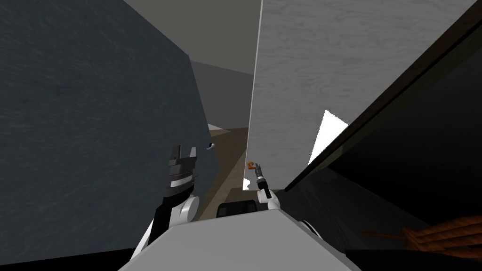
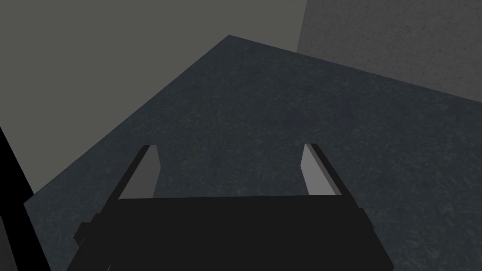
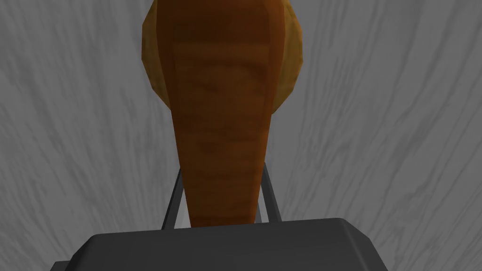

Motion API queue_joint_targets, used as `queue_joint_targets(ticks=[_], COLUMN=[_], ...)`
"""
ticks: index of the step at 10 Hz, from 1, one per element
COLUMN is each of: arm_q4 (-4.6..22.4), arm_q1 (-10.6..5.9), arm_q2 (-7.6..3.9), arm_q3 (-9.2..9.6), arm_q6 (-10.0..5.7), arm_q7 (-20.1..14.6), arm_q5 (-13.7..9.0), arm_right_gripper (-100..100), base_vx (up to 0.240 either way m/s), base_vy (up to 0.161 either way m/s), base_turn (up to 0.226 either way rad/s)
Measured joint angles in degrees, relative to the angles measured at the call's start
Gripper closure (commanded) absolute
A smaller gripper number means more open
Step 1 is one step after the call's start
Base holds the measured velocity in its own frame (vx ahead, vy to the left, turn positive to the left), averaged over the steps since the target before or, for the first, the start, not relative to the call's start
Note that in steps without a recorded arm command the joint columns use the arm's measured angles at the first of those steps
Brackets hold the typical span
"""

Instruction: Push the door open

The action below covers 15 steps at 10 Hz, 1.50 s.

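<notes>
DOORWAY: My right gripper [image 1: 257, 171] clamps the narrow end of the brown lever handle [image 3: 226, 117], both blades pressing its sides, on the light grey wood-grained door [image 1: 301, 70]. The door appears ajar. Its free edge stands near a dark slate wall [image 1: 94, 117], with brown floor [image 1: 235, 141] showing in the gap. I judge the push should run square into the panel, with the wrist level and the grip firm. My left gripper [image 1: 184, 153], blades spread and empty, hovers close to that wall, so room on that side looks tight.
</notes>
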Motion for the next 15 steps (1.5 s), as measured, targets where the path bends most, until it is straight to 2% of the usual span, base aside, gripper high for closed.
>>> queue_joint_targets(ticks=[1, 2, 3, 4, 5, 6, 8, 13, 15], arm_q4=[-0.6, 0.7, 0.3, 2.2, 1.1, -1.0, 0.7, 0.6, 0.9], arm_q1=[0.39, -0.47, -0.24, -1.14, -0.63, 0.44, -0.39, -0.24, -0.21], arm_q2=[-0.01, -0.07, 0.11, 0.09, 0.05, 0.37, 0.79, 1.48, 1.11], arm_q3=[-0.60, -1.41, -2.16, -2.90, -3.25, -3.70, -5.10, -8.24, -8.85], arm_q6=[0.33, -0.27, -0.21, -1.11, -0.87, 0.22, -0.41, -0.73, -0.81], arm_q7=[0.3, 0.5, 0.9, 1.1, 1.2, 1.5, 2.1, 3.0, 3.2], arm_q5=[-0.3, -0.7, -1.1, -1.4, -1.6, -1.8, -2.5, -4.0, -4.3], arm_right_gripper=[100, 100, 100, 100, 100, 100, 100, 100, 100], base_vx=[0.176, 0.183, 0.226, 0.139, 0.138, 0.165, 0.178, 0.150, 0.149], base_vy=[0.106, 0.095, 0.086, 0.057, 0.063, 0.081, 0.096, 0.078, 0.002], base_turn=[-0.089, -0.088, -0.079, -0.032, -0.064, -0.103, -0.083, -0.071, -0.046])
